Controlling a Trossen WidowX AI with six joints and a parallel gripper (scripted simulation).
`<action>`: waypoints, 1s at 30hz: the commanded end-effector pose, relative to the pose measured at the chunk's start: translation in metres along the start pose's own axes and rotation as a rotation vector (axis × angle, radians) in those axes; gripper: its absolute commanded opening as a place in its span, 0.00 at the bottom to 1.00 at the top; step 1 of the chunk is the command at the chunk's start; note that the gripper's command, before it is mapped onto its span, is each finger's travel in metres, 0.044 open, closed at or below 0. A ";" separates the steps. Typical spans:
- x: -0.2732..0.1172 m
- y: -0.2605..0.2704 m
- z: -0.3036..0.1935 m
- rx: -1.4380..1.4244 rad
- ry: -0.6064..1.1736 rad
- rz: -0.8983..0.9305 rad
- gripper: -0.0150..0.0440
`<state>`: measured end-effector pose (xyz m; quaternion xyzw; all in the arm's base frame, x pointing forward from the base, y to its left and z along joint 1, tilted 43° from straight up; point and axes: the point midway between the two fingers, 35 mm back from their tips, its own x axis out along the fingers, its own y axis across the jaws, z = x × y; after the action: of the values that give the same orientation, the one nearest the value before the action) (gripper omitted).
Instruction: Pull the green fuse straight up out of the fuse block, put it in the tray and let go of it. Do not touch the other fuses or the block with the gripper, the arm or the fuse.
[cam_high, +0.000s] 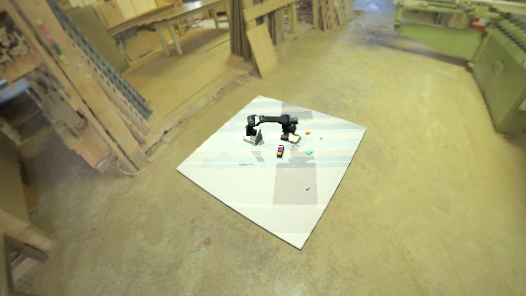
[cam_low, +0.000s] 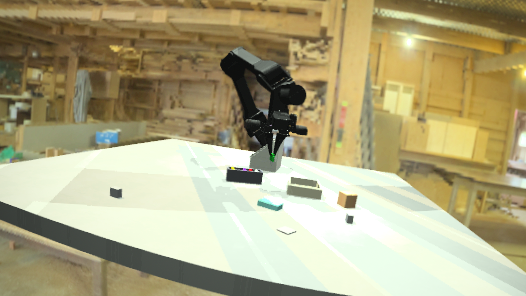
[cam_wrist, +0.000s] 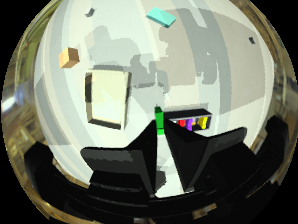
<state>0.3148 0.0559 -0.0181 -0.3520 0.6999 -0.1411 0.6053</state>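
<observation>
jaws clamp green fuse (cam_wrist: 158, 120); lower end hidden

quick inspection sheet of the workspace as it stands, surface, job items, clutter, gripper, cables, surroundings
surface: pale patchwork board on a workshop floor.
green fuse: out of the block, held in the air at the fingertips.
fuse block: black, remaining coloured fuses in place; gripper off to the tray side of it.
tray: shallow, open, nothing in it; fuse not yet over it.
clutter: teal block, brown cube, small dark cube, another small dark cube, flat white tile.
gripper: shut on the green fuse, pointing down.
cables: nothing seen.
surroundings: timber racks, benches and green machines, all away from the board.
</observation>
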 end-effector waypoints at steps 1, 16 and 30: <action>-0.001 0.023 0.007 0.004 0.000 0.006 0.25; 0.006 0.110 0.019 0.009 0.006 -0.004 0.25; 0.021 0.111 0.020 0.009 0.006 -0.004 0.25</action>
<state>0.2983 0.1290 -0.1034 -0.3479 0.6993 -0.1472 0.6069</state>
